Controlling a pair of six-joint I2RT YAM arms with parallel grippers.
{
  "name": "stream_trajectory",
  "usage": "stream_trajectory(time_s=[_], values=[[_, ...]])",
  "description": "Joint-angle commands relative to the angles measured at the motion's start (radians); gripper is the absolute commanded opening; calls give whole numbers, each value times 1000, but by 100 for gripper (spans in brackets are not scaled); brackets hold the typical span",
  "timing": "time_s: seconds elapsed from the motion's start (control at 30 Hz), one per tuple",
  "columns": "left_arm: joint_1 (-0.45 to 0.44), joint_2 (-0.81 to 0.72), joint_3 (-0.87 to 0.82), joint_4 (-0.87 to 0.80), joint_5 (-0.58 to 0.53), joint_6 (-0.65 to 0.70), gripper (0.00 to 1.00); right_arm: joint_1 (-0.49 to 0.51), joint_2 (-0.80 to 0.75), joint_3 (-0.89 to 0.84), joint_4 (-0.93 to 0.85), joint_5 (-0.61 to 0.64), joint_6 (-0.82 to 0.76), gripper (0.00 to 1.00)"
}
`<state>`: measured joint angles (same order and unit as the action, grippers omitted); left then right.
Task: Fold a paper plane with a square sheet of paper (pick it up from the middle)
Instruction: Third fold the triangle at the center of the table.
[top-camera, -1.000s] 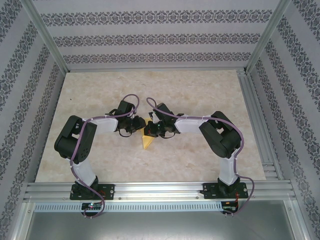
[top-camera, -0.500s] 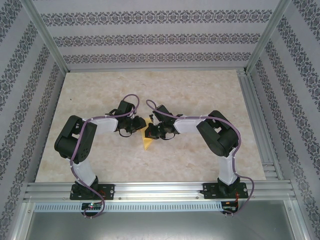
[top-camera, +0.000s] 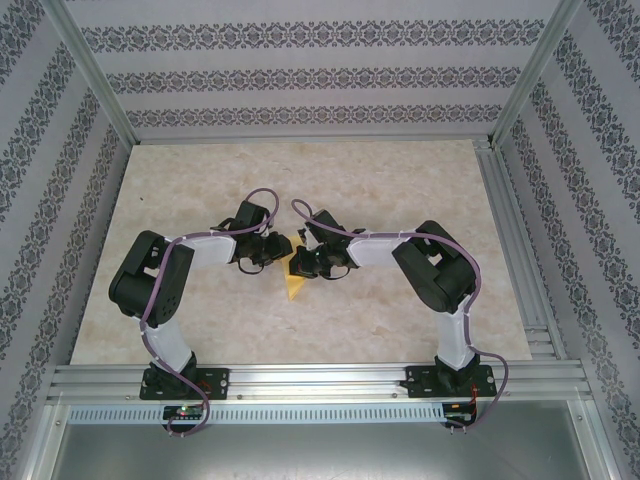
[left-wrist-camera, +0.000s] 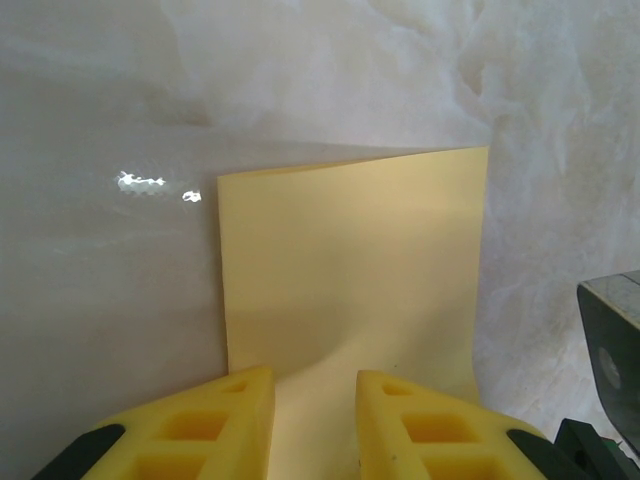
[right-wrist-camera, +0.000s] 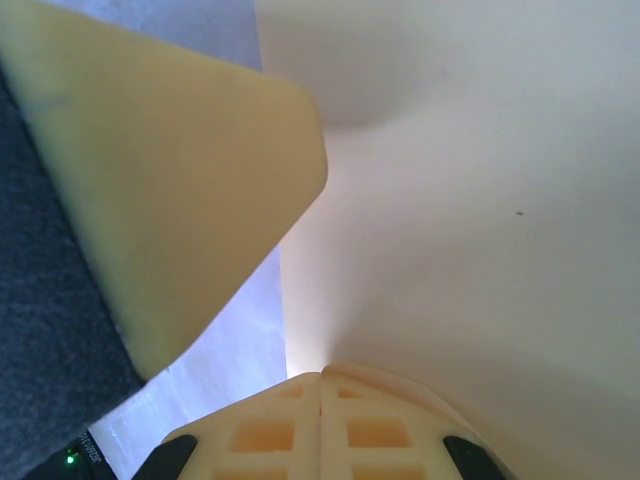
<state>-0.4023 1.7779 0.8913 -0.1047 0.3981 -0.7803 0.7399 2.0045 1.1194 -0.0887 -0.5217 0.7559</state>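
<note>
The square sheet of paper (left-wrist-camera: 350, 260) is bowing, pinched in the fully closed right gripper (right-wrist-camera: 320, 380); the left gripper (left-wrist-camera: 313, 388), straddling its edge slightly parted, may be risking a skewed crease.

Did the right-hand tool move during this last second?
Yes. The right tool, pinching the paper, edged slightly left, away from the table's right-hand rail.

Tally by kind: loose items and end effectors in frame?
paper: 1
end effectors: 2 (left end effector, right end effector)
Total: 3
</note>
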Motion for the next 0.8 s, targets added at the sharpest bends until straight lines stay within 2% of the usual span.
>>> stream_trajectory(time_s=[0.0, 0.57, 0.77], values=[[-8, 21, 23, -10, 18, 5, 29, 8, 20, 23, 27, -9, -14, 1], [-8, 21, 18, -9, 22, 4, 29, 0, 40, 15, 72, -24, 14, 4], [-8, 3, 18, -12, 21, -6, 29, 2, 41, 13, 15, 0, -14, 22]])
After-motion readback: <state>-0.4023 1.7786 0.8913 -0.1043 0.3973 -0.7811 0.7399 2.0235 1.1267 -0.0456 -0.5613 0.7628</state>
